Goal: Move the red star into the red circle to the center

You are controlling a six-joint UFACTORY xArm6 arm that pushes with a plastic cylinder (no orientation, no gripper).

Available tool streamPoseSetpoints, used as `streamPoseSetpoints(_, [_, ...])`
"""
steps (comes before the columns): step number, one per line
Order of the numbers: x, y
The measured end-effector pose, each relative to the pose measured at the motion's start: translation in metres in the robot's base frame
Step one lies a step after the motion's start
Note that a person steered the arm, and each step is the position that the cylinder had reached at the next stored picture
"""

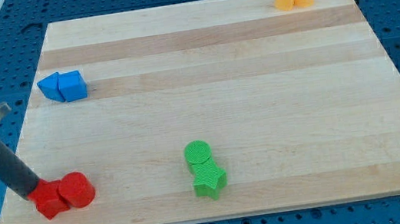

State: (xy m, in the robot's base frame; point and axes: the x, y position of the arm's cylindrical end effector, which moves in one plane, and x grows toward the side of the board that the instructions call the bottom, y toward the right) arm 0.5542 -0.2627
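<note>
Contact made: my tip (31, 194) sat bare, gripping nothing, against the red star block (49, 201) at the wooden board's (219, 78) bottom left. Star touched the red circular block (77, 189). Push toward centre looked barely begun.

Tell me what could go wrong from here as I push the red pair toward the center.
1. My tip sits at the red star's left edge, off its middle, so the star may spin or slip aside.
2. The red circle touches the star's right side and may roll off separately.
3. The pair lies near the board's bottom edge; a downward drift could tip them off. The green circle and green star stand rightward.
</note>
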Motion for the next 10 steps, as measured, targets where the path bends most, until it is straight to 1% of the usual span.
streamPoseSetpoints(1, [-0.014, -0.038])
streamPoseSetpoints(2, [-0.012, -0.042])
streamPoseSetpoints(4, [0.043, -0.028])
streamPoseSetpoints(6, [0.04, 0.047])
streamPoseSetpoints(7, [0.034, 0.09])
streamPoseSetpoints(8, [0.022, 0.117])
streamPoseSetpoints(9, [0.024, 0.128])
streamPoseSetpoints(10, [0.044, 0.124])
